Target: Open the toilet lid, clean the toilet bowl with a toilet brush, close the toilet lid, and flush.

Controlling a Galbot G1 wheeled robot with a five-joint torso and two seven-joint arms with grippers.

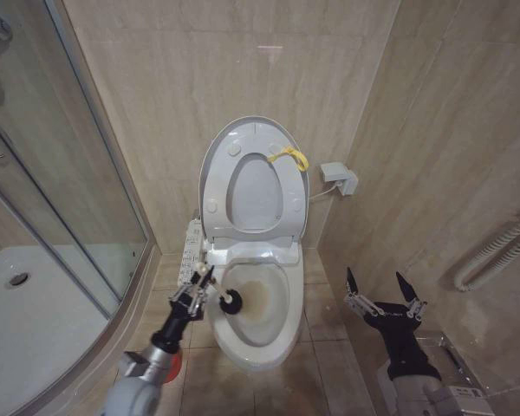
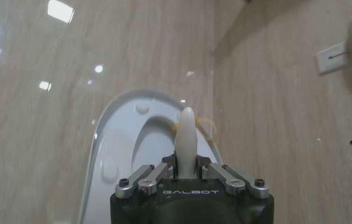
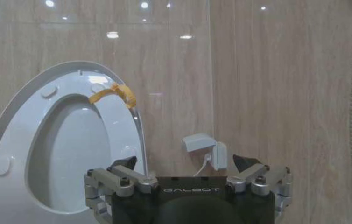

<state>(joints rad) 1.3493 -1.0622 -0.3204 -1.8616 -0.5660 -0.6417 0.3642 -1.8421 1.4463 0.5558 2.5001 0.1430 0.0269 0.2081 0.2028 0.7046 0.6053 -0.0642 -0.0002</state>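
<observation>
Now my left gripper (image 1: pixel 193 293) pinches the brush (image 1: pixel 229 301) handle, head in the bowl (image 1: pixel 273 342). Right gripper (image 1: pixel 383 291) idles wide open, empty. Thin handle could twist out while scrubbing.

Beige stone-look tiles cover the back wall (image 1: pixel 199 78) and the side wall (image 1: pixel 451 147), both glossy enough to catch spots of ceiling light. Left of the back wall stands a glass shower screen (image 1: pixel 61 191) on a curved frame, with a white tray (image 1: pixel 43 312) and its round drain (image 1: pixel 18 278) behind it. A small white box (image 1: pixel 340 178) is fixed to the side wall (a cable runs from it). Farther along that wall hangs a ribbed hose (image 1: pixel 498 251). The floor (image 1: pixel 325 316) is tan tile.
</observation>
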